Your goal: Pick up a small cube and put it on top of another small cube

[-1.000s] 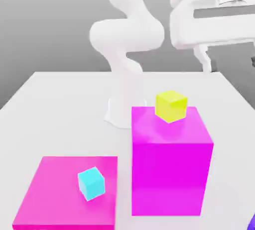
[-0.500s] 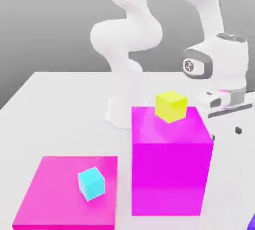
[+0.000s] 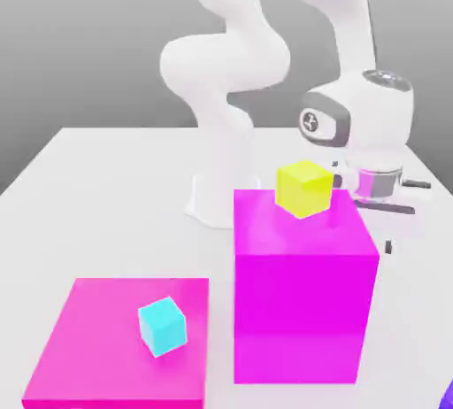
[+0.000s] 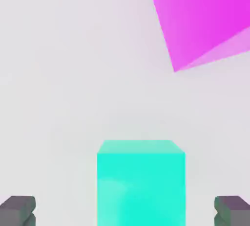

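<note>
Between the spread fingertips of the hand (image 4: pixel 125 211), in the hand view, sits the turquoise cube (image 4: pixel 141 188) on the pale surface (image 4: pixel 58 98), nothing gripped (so the coming move looks mostly like straight descent).

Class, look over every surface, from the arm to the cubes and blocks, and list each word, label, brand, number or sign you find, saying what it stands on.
Words, brands, numbers: none readable.
Sign: a small round logo on the arm's hand-end housing, too small to make out.
Yellow cube, cyan cube, tall magenta block, flat pink slab: no markings seen.
</note>
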Available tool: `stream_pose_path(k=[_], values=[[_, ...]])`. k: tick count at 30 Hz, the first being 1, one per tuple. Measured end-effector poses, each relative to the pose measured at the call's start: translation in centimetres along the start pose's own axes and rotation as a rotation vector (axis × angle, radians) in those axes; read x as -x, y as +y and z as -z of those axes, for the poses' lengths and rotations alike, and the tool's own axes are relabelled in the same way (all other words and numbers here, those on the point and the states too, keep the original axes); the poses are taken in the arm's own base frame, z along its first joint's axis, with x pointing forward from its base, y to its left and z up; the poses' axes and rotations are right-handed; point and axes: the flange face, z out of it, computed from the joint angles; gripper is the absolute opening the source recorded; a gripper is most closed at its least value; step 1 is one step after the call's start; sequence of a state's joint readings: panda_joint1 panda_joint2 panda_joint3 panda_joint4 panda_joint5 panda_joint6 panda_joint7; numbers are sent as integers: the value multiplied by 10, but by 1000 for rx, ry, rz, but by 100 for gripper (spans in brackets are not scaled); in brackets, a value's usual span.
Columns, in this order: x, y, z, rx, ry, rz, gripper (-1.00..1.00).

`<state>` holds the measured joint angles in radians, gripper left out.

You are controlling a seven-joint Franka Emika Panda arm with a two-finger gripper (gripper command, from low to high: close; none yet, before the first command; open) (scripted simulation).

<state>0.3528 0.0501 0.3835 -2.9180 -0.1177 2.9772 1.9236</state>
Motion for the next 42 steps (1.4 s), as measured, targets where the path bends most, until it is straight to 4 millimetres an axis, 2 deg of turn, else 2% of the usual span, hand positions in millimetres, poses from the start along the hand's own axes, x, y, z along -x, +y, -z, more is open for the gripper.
stream_pose_path(k=[12, 13, 20, 28, 34, 41, 42], values=[[-3, 8, -44, 9, 0, 7, 0], [-4, 9, -48, 11, 1, 8, -100], [-4, 9, -48, 10, 1, 8, -100], [2, 0, -19, -3, -2, 3, -100], [2, 1, 1, -2, 0, 7, -100], [-4, 8, 18, 10, 1, 3, -100], [-7, 0, 22, 6, -6, -20, -100]])
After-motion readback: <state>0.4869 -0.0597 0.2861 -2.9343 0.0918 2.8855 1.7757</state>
